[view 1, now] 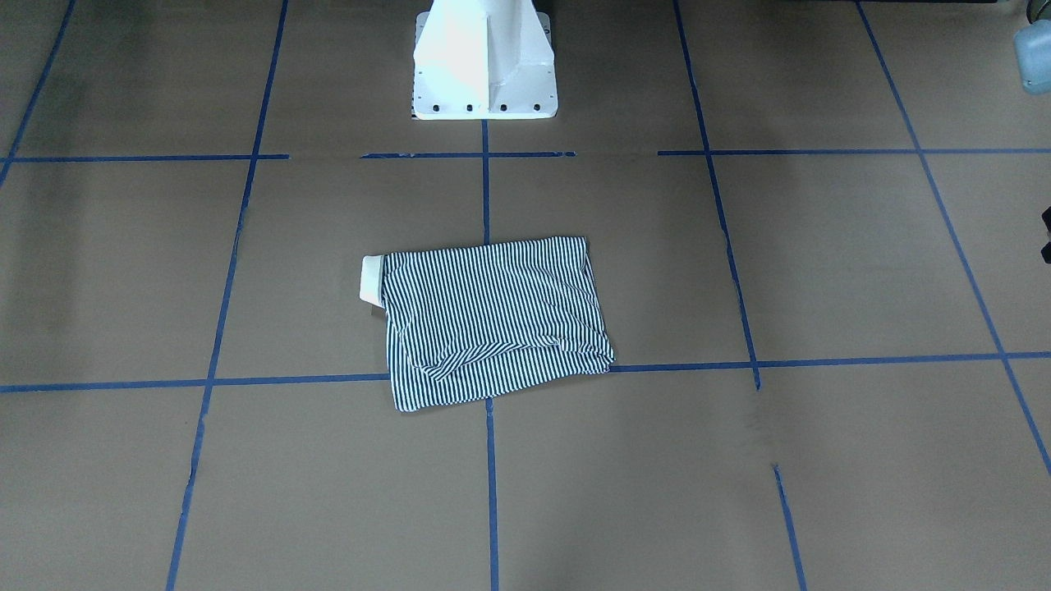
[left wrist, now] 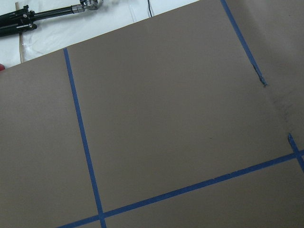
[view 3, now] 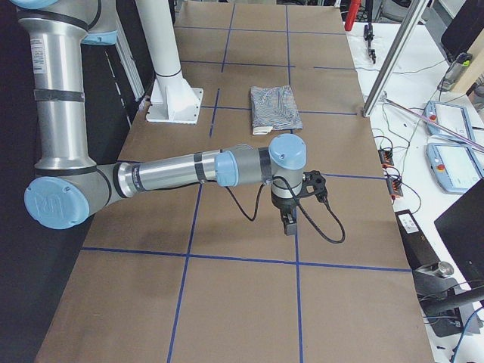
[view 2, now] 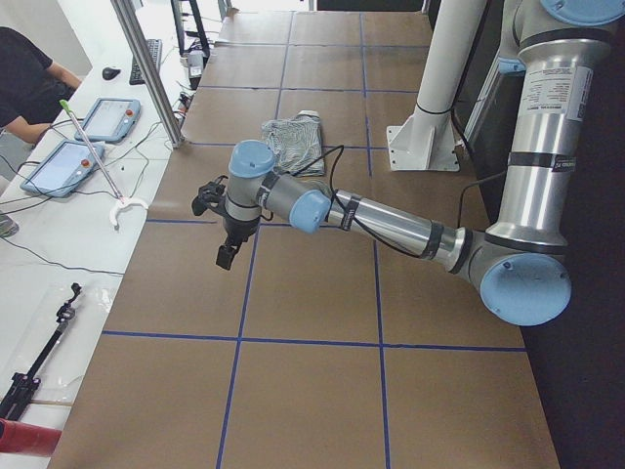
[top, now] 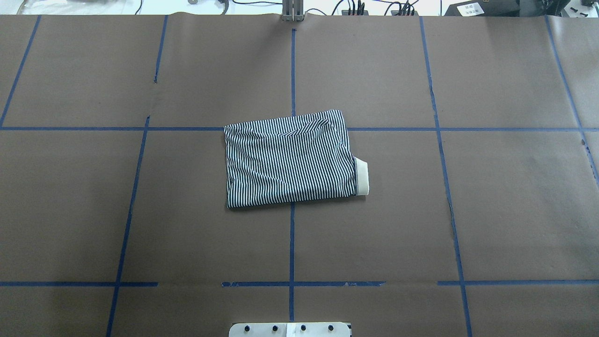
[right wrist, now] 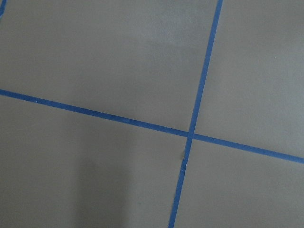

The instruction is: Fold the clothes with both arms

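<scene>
1. Here, the striped polo shirt (top: 290,159) lies folded into a compact rectangle near the middle of the tabletop (top: 514,210), in front of the white pedestal (view 1: 484,57).
2. The shirt covers a crossing of the blue tape lines (top: 398,129). Its cream collar (top: 362,176) protrudes from the edge facing the robot's right.
3. The left arm (view 2: 391,223) extends low over the tabletop toward the robot's left end. The left gripper (view 2: 227,256) points downward above the brown surface, well apart from the shirt.
4. The right arm (view 3: 166,175) is posed likewise toward the opposite end. The right gripper (view 3: 290,224) points downward, also well apart from the shirt.
5. Each gripper appears in a side view only, so it cannot be told whether its fingers are spread or pressed together.
6. Both wrist views show brown tabletop crossed by tape lines.
</scene>
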Robot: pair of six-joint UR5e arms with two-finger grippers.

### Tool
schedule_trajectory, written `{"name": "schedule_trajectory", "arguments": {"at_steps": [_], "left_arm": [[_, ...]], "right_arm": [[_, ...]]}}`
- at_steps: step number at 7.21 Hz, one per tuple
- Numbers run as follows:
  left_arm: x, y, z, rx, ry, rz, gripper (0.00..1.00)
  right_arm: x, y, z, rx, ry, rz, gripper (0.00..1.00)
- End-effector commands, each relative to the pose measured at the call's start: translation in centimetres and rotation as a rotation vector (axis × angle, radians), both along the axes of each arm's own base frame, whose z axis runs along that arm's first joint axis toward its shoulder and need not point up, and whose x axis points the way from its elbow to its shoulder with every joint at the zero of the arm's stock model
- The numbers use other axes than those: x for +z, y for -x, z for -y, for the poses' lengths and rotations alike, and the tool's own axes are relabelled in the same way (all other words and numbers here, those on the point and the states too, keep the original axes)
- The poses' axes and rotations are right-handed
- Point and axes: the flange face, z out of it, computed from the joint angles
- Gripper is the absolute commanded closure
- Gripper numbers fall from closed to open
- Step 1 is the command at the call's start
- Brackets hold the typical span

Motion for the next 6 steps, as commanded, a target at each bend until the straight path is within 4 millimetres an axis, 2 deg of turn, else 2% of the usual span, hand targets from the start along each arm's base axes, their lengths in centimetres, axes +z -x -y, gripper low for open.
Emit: {"name": "schedule_trajectory", "arguments": {"at_steps": [1, 2, 3, 4, 5, 6], "left_arm": [[3.1, 1.9, -2.3, -0.014, 0.108, 0.007, 0.00], [4.0, 4.0, -2.8, 0.030, 0.133, 0.038, 0.00], [5.6, 5.8, -3.2, 0.119, 0.107, 0.077, 0.00], [7.0, 6.9, -4.2, 0.137, 0.122, 0.083, 0.00], [9.7, 7.1, -6.0, 0.136, 0.165, 0.078, 0.00], [12.0, 7.1, -6.3, 0.135, 0.211, 0.077, 0.00]], "right_arm": [[1.7, 0.0, -1.0, 0.003, 0.037, 0.003, 0.00], [4.6, 0.0, -1.0, 0.001, 0.093, 0.004, 0.00], [5.6, 0.3, -1.1, -0.005, 0.118, 0.043, 0.00], [5.9, 0.4, -1.2, -0.006, 0.127, 0.058, 0.00], [6.0, 0.4, -1.2, -0.007, 0.126, 0.059, 0.00], [6.0, 0.4, -1.2, -0.006, 0.128, 0.059, 0.00]]}}
